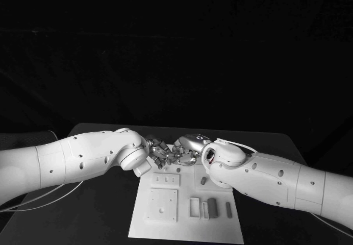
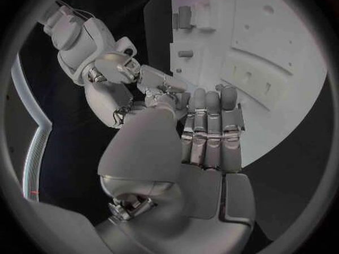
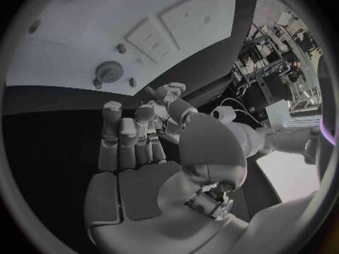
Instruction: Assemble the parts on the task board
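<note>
risk, mid-frame: your left hand and right hand crowd together over the task board; grips indiscernible; fingers may collide.

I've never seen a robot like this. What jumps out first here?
Two big white arms reach in from either side, and the silver left hand and right hand meet fingertip to fingertip over the far end of the white board. Nearer the robot, small dark parts stand in the board.

The white task board lies flat on the black table. On its near half, dark upright parts stand beside a raised square plate.
</note>
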`<action>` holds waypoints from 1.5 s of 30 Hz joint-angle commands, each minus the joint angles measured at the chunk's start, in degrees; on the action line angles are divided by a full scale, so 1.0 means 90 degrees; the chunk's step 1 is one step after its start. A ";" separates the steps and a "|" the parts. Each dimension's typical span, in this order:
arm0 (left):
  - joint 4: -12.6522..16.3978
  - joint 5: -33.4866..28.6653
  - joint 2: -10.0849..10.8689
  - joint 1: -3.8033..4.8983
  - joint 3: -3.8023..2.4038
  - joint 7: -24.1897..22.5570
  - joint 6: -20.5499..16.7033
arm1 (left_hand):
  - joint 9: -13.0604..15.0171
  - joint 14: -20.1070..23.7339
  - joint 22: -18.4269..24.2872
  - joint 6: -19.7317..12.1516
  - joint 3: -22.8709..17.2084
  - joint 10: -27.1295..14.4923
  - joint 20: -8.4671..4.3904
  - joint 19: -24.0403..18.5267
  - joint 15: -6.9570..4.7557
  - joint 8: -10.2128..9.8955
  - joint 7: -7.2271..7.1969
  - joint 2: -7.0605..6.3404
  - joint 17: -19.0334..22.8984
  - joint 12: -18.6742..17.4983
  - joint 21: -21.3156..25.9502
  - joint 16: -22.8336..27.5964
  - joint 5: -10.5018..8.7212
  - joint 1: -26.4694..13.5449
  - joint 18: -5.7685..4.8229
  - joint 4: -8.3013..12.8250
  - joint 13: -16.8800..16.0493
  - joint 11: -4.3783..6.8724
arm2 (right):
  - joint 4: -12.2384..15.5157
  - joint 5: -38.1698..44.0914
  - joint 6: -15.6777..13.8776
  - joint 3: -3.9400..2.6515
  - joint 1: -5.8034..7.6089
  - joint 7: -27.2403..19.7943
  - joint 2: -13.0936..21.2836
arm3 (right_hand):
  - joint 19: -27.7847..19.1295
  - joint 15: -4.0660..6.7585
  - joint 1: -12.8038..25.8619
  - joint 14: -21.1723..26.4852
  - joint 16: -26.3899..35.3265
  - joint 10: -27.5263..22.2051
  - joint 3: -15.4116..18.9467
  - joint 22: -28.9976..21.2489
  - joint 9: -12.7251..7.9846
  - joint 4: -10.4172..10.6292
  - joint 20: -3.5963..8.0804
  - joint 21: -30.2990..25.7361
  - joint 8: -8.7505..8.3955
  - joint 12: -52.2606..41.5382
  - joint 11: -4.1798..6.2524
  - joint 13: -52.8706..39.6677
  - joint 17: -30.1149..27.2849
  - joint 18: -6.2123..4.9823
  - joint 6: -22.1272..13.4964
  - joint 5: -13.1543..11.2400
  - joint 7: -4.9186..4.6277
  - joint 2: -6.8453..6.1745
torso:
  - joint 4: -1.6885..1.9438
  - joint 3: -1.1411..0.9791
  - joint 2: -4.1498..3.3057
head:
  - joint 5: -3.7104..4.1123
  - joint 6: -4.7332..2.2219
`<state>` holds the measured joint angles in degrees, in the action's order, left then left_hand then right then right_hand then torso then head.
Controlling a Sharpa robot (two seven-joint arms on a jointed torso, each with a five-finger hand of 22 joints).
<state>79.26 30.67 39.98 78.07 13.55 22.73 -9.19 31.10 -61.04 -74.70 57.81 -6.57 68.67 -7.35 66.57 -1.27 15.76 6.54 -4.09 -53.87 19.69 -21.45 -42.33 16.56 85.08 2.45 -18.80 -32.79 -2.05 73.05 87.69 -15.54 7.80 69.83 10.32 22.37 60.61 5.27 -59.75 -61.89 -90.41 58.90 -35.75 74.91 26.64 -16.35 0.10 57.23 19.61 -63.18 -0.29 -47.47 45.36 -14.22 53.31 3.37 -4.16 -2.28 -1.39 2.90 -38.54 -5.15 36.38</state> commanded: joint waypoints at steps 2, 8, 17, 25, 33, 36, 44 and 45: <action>-0.0013 -0.0008 0.0006 -0.0005 0.0008 0.0010 0.0036 | 0.0059 0.0058 -0.0034 0.0020 -0.0605 0.0008 0.0047 0.0003 -0.0004 0.0034 -0.0012 0.0172 0.0026 -0.0016 0.0049 -0.0035 0.0044 0.0336 0.0326 0.0409 0.0018 0.0009 | 0.0011 0.0081 0.0092 -0.0009 0.0009 -0.0036 -0.0003 | -0.0009 0.0032 -0.0046 -0.0004 0.0034 0.0025 -0.0036 0.0043 0.0030 -0.0008 0.0028 -0.0005 0.0021 0.0038 0.0013 0.0009 -0.0009 -0.0086 0.0320 0.0023 -0.0257 0.0006 | 0.0001 0.0001 0.0000 | -0.0001 -0.0004; -0.0013 -0.0009 0.0011 -0.0005 0.0008 0.0018 0.0039 | 0.0109 0.0079 -0.0109 0.0008 -0.1034 0.0021 0.0056 0.0004 0.0001 0.0044 -0.0006 0.0114 0.0059 -0.0013 0.0077 -0.0091 0.0101 0.0211 0.0317 0.0651 0.0035 0.0008 | 0.0003 0.0081 0.0092 -0.0008 0.0009 -0.0027 -0.0001 | -0.0008 0.0032 -0.0045 -0.0005 0.0035 0.0026 -0.0037 0.0043 0.0030 -0.0007 0.0029 -0.0006 0.0020 0.0040 0.0014 0.0009 -0.0009 -0.0086 0.0321 0.0023 -0.0257 0.0007 | 0.0002 0.0002 -0.0003 | -0.0001 -0.0002; -0.0008 -0.0009 0.0028 -0.0005 0.0008 0.0035 0.0007 | 0.0257 0.0081 -0.0161 0.0021 -0.3154 0.0041 0.0050 0.0157 0.0002 0.0061 0.0003 0.0400 0.0265 0.0048 0.0049 -0.0271 0.0116 -0.2685 0.0285 0.3616 0.0063 0.0008 | -0.0006 0.0082 0.0096 -0.0007 0.0009 0.0001 0.0022 | -0.0010 0.0032 -0.0042 -0.0005 0.0038 0.0027 -0.0035 0.0042 0.0031 -0.0009 0.0028 -0.0008 0.0018 0.0043 0.0014 0.0010 -0.0009 -0.0086 0.0320 0.0023 -0.0257 -0.0003 | 0.0001 -0.0001 -0.0003 | -0.0008 0.0005; -0.0017 -0.0009 0.0028 -0.0005 0.0008 0.0051 0.0011 | 0.0305 0.0038 -0.0167 0.0091 -0.3346 0.0096 0.0032 0.0218 -0.0021 0.0112 -0.0005 0.0467 0.0281 0.0094 0.0006 -0.0323 0.0099 -0.2880 0.0296 0.3783 0.0048 0.0027 | -0.0022 0.0082 0.0071 -0.0005 0.0009 0.0031 0.0020 | -0.0037 0.0022 -0.0004 0.0015 0.0075 0.0003 -0.0017 0.0033 0.0021 -0.0001 0.0017 -0.0037 -0.0027 0.0086 -0.0003 0.0023 -0.0019 -0.0086 0.0271 0.0019 -0.0275 -0.0155 | 0.0001 -0.0001 -0.0005 | -0.0004 0.0008; -0.0024 -0.0009 0.0030 -0.0005 0.0008 0.0056 0.0009 | 0.0333 0.0009 -0.0169 0.0126 -0.3394 0.0134 0.0019 0.0242 -0.0036 0.0140 -0.0024 0.0494 0.0281 0.0119 -0.0015 -0.0352 0.0096 -0.2919 0.0298 0.3819 0.0039 0.0046 | -0.0032 0.0082 0.0072 -0.0002 0.0009 0.0034 0.0017 | -0.0042 0.0017 0.0002 0.0022 0.0087 -0.0006 -0.0020 0.0029 0.0019 0.0003 0.0013 -0.0047 -0.0040 0.0099 -0.0009 0.0028 -0.0022 -0.0086 0.0257 0.0017 -0.0282 -0.0184 | 0.0001 -0.0003 -0.0005 | 0.0000 0.0004; -0.0026 -0.0009 0.0032 -0.0005 0.0008 0.0046 -0.0015 | 0.0338 0.0003 -0.0170 0.0132 -0.3403 0.0140 0.0015 0.0250 -0.0040 0.0145 -0.0028 0.0498 0.0281 0.0123 -0.0022 -0.0358 0.0095 -0.2924 0.0298 0.3826 0.0038 0.0050 | -0.0030 0.0082 0.0073 -0.0001 0.0009 0.0030 0.0019 | -0.0043 0.0016 0.0003 0.0023 0.0088 -0.0006 -0.0020 0.0028 0.0019 0.0003 0.0012 -0.0048 -0.0042 0.0101 -0.0010 0.0028 -0.0022 -0.0086 0.0256 0.0016 -0.0283 -0.0187 | -0.0001 -0.0005 -0.0005 | -0.0002 0.0002; -0.0030 -0.0010 0.0039 -0.0005 0.0008 0.0024 -0.0043 | 0.0351 -0.0010 -0.0171 0.0146 -0.3419 0.0156 0.0009 0.0263 -0.0048 0.0156 -0.0035 0.0499 0.0281 0.0133 -0.0034 -0.0370 0.0093 -0.2935 0.0299 0.3841 0.0034 0.0058 | -0.0063 0.0011 0.0102 0.0008 0.0009 -0.0011 0.0029 | -0.0084 -0.0039 0.0049 0.0088 0.0140 -0.0093 0.0001 0.0008 -0.0040 0.0014 -0.0014 -0.0101 -0.0201 0.0148 -0.0086 0.0032 -0.0029 -0.0086 0.0010 0.0008 -0.0365 -0.0430 | 0.0000 -0.0003 -0.0006 | -0.0002 0.0000; -0.0034 -0.0011 0.0041 -0.0005 0.0008 0.0025 -0.0052 | 0.0354 -0.0013 -0.0171 0.0149 -0.3421 0.0159 0.0007 0.0266 -0.0049 0.0159 -0.0036 0.0498 0.0281 0.0135 -0.0036 -0.0373 0.0092 -0.2938 0.0299 0.3843 0.0034 0.0059 | -0.0070 0.0005 0.0117 0.0013 0.0009 -0.0015 0.0036 | -0.0106 -0.0084 0.0063 0.0124 0.0161 -0.0145 0.0005 0.0001 -0.0081 0.0022 -0.0026 -0.0123 -0.0295 0.0162 -0.0136 0.0027 -0.0031 -0.0086 -0.0149 -0.0001 -0.0419 -0.0502 | 0.0001 -0.0003 -0.0005 | -0.0002 -0.0002</action>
<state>78.91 30.51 40.37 78.01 13.65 23.14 -9.32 28.84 -60.92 -74.93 58.67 -37.11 69.43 -7.25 68.52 -1.54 16.08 6.17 -0.34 -51.33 20.63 -21.50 -45.49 17.00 58.69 2.05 15.79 -32.42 -1.70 72.50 87.71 -15.26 7.90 69.91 10.40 22.60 59.96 4.71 -59.24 -60.89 -89.17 57.94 -35.84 74.90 26.04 -16.26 -0.11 56.28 17.26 -61.90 -1.25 -47.21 45.16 -14.27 52.78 3.55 -6.89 -6.49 -1.38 2.86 -38.58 -5.15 36.38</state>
